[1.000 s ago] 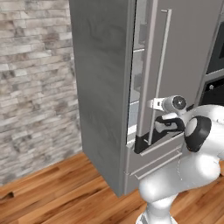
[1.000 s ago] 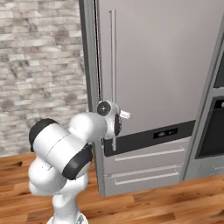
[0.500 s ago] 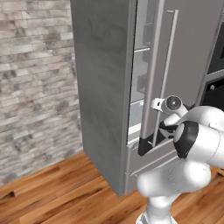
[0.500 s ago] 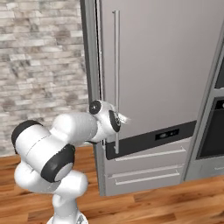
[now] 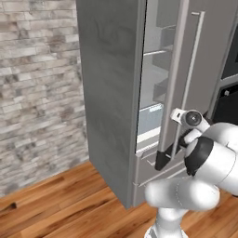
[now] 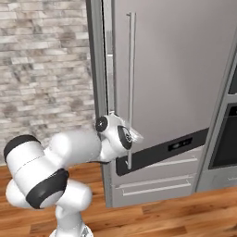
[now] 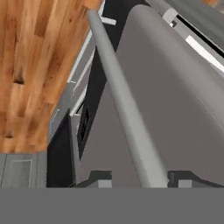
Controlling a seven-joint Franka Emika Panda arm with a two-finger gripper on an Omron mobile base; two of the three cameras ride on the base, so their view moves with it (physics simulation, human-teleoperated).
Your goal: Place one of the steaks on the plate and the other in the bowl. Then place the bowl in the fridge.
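The gripper [image 7: 139, 181] straddles the fridge's handle [image 7: 124, 105], fingers open around it (fingertips barely visible). The door [image 5: 179, 83] has swung wider than a second ago, baring the fridge [image 5: 111, 88] and its pale shelves [image 5: 155, 52] for the bowl.

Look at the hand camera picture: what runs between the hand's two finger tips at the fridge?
The fridge's long thin handle runs between them in the hand view, passing down through the hand in front of the grey door.
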